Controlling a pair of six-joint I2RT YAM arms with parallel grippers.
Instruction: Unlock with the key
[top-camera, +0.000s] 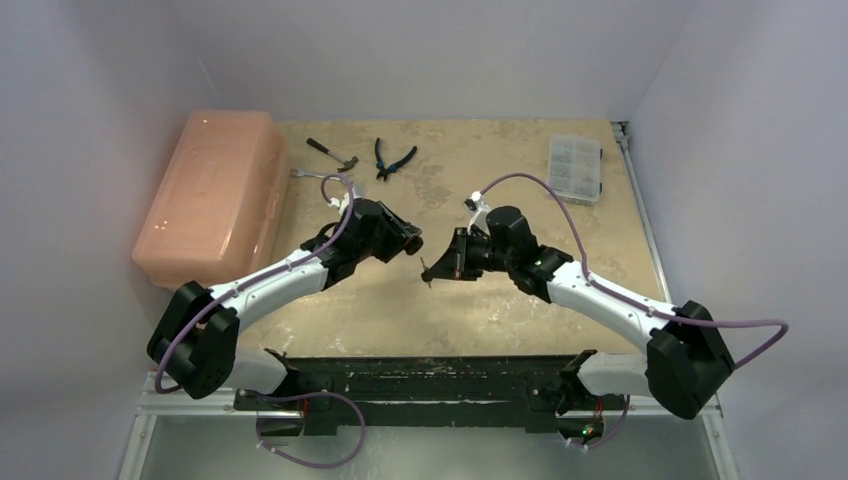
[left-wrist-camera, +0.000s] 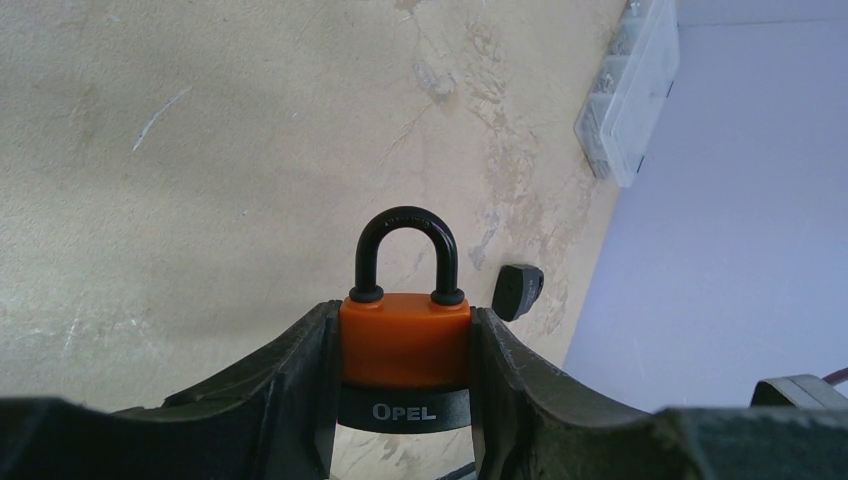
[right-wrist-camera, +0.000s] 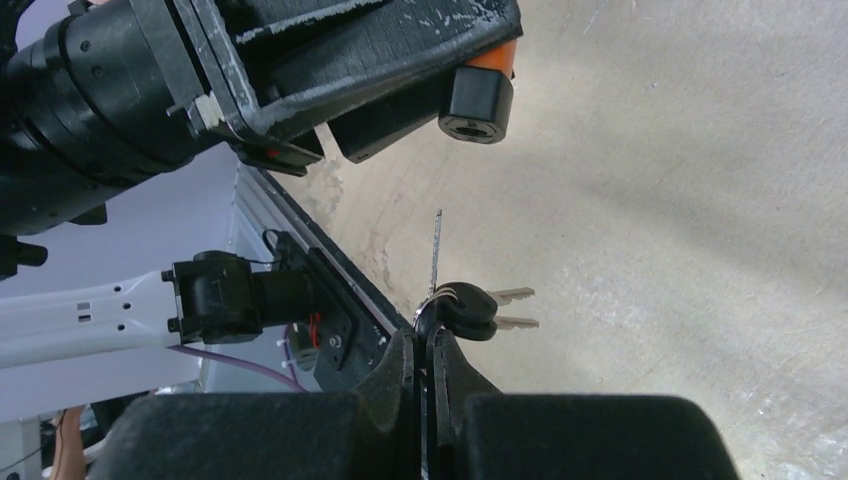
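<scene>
The padlock (left-wrist-camera: 405, 340) is sitting in the left wrist view between the two fingers (left-wrist-camera: 300, 390) of the left gripper (left-wrist-camera: 405, 350), which are pressing on the flat sides of its orange body, shackle (left-wrist-camera: 408, 235) closed and pointing away from us. We are judging it compact, rigid and fairly heavy, with a smooth jacket that could slip, so the side grip on the body is suiting it. In the right wrist view we are pinching the key (left-wrist-camera: 518, 290) (right-wrist-camera: 437, 250) with the right gripper (right-wrist-camera: 428, 345) squeezed together on its head, blade up, just below the padlock's black keyhole end (right-wrist-camera: 477, 105) and not yet in it. We are judging the key light, thin and stiff, and likely to swivel in the pinch, while two spare keys (right-wrist-camera: 512, 308) are dangling beside it. In the top external view both arms are meeting above the middle of the table (top-camera: 480, 310), tips near but apart.
</scene>
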